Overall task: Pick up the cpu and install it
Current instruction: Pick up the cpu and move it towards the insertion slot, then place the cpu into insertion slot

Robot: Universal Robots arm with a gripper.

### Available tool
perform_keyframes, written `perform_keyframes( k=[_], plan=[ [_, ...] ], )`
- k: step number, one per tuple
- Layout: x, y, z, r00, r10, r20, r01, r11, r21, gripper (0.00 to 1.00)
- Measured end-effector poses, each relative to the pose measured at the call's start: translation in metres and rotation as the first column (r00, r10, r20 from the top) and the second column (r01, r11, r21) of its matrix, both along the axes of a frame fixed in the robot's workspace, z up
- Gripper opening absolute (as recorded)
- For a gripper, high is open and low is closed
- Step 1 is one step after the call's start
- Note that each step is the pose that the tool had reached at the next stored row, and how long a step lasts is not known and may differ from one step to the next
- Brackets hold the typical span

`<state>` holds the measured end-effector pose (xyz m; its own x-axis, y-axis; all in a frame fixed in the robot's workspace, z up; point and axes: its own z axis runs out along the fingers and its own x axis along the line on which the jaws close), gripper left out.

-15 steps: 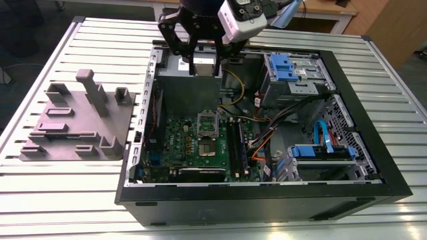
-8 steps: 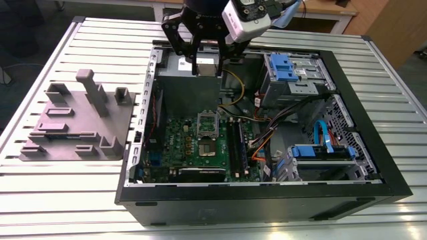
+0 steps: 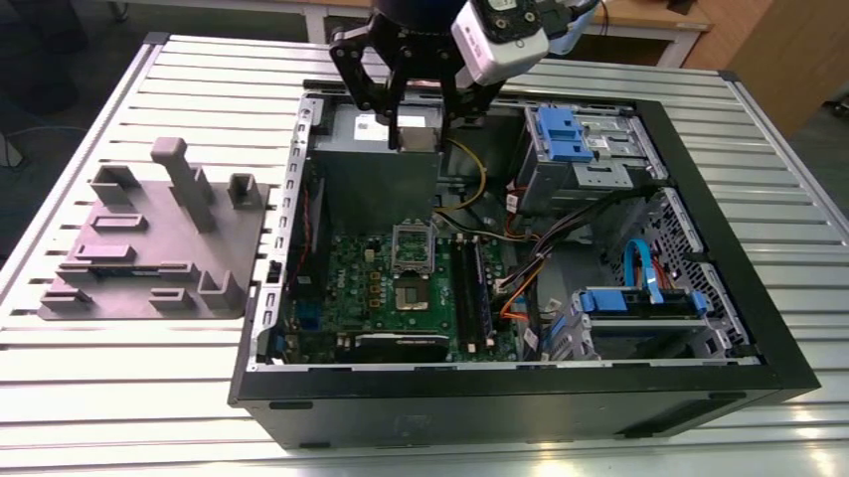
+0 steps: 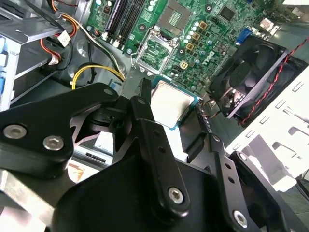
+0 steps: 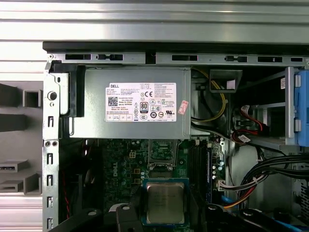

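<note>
Presently the pincer (image 3: 424,121) clamps the cpu (image 5: 165,202) above the open case (image 3: 531,397). Risk: tilt or offset at the socket (image 3: 414,295) could bend its pins.

A table (image 3: 106,397) of ribbed silver metal slats carries two things. An open black computer case (image 3: 531,397) lies on its side directly below the tool (image 3: 418,127). A grey moulded tray (image 3: 146,248) with upright posts sits just beside the case, off to the exterior view's left of the tool.
</note>
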<state>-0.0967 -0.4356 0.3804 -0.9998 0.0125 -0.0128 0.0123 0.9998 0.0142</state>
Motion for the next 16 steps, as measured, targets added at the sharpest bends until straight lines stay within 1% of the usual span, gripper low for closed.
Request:
perform_keyframes(
  k=[5, 11, 16],
  plan=[
    [0.0031, 0.0000, 0.0000, 1.0000, -0.001, 0.0000, 0.001, 1.0000, 0.0000, 0.47],
    [0.0037, 0.0000, -0.0001, 1.0000, -0.001, 0.0000, 0.001, 1.0000, 0.0001, 0.47],
    [0.0037, 0.0000, -0.0028, 1.0000, -0.001, 0.0000, 0.001, 1.0000, -0.0001, 0.47]
  ],
)
